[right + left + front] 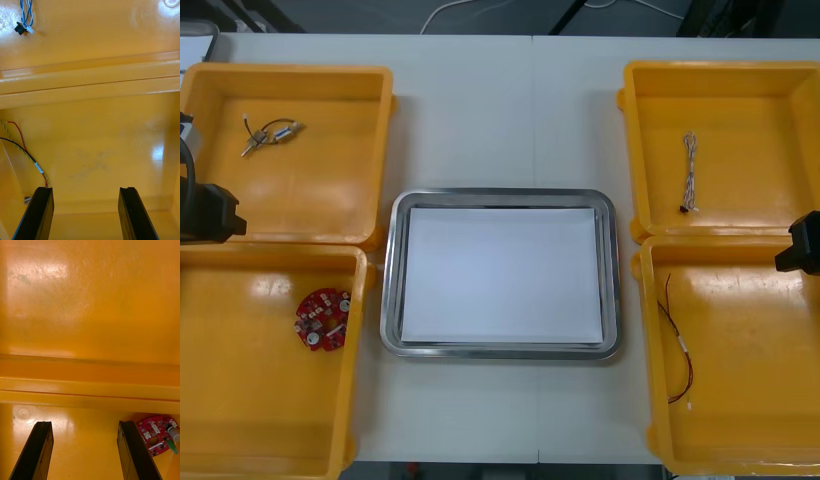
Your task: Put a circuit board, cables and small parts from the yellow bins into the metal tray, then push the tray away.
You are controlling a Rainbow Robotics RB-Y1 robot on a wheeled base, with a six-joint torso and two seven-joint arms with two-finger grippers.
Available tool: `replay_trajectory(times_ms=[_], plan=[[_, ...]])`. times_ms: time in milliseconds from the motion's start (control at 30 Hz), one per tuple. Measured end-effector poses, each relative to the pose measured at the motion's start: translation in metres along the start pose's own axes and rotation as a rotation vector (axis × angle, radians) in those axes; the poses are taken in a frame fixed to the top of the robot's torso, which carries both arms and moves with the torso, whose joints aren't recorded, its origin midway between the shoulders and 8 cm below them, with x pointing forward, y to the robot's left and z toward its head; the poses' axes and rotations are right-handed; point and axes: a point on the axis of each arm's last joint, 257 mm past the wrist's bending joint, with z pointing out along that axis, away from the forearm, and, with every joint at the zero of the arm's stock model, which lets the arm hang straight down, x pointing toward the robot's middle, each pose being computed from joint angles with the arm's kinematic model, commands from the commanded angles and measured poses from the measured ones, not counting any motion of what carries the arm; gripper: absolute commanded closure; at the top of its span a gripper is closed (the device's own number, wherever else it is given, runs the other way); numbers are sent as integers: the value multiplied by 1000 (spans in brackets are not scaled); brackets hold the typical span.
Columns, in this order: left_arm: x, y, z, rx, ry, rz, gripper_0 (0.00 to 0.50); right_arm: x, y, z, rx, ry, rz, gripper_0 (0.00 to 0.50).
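Note:
The metal tray (pixel 391 270), white inside, lies between the bins with nothing in it. A round red circuit board (pixel 323 320) rests in the near left yellow bin (pixel 250 400). My left gripper (pixel 84 425) hangs open over that bin near its far wall, the circuit board (pixel 157 435) just outside one finger. My right gripper (pixel 85 191) is open above the near right yellow bin (pixel 750 380), where a red and yellow cable (pixel 22 148) lies beside one finger. In the front view the left gripper (pixel 205 212) and right gripper (pixel 802 245) sit at the table's sides.
Small metal parts (pixel 268 133) lie in the far left yellow bin (pixel 320 190). A twisted blue and white cable (pixel 690 172) lies in the far right yellow bin (pixel 750 120). Bare table runs beyond the tray to the far edge.

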Motion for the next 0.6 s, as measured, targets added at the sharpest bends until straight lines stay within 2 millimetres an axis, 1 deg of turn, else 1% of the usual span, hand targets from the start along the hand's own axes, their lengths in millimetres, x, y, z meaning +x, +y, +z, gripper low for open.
replay_trajectory(times_ms=[600], plan=[[0,0,0,0,0,0,0,0,0,0,0,0,0,0]])
